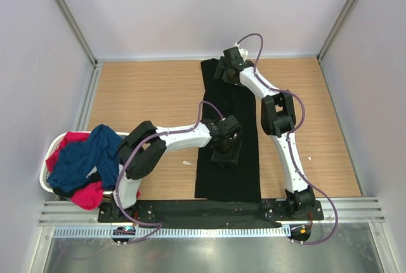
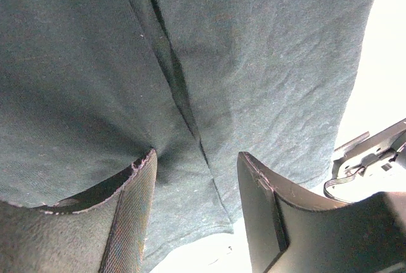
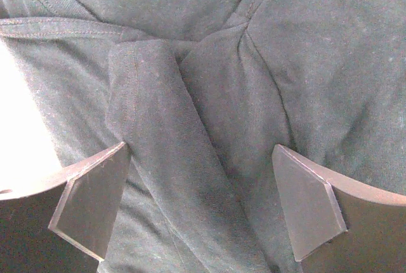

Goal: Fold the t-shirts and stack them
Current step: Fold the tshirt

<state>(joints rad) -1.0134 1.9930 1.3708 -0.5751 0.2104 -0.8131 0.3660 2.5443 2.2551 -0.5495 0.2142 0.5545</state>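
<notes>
Top external view: wooden table (image 1: 158, 95) with a black t-shirt (image 1: 244, 178) lying as a narrow strip down its middle. Left arm reaches across, hand (image 1: 225, 151) half open, fingertips pressing the cloth. Right arm extends far, hand (image 1: 223, 70) spread wide over the collar, holding nothing.

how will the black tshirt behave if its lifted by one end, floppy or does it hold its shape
Likely very floppy: the black t-shirt lies in soft creases and puckers under a fingertip of the left gripper. It would probably sag and lose its long folded strip if lifted from one end. The knit looks matte, so probably not slippery.
</notes>
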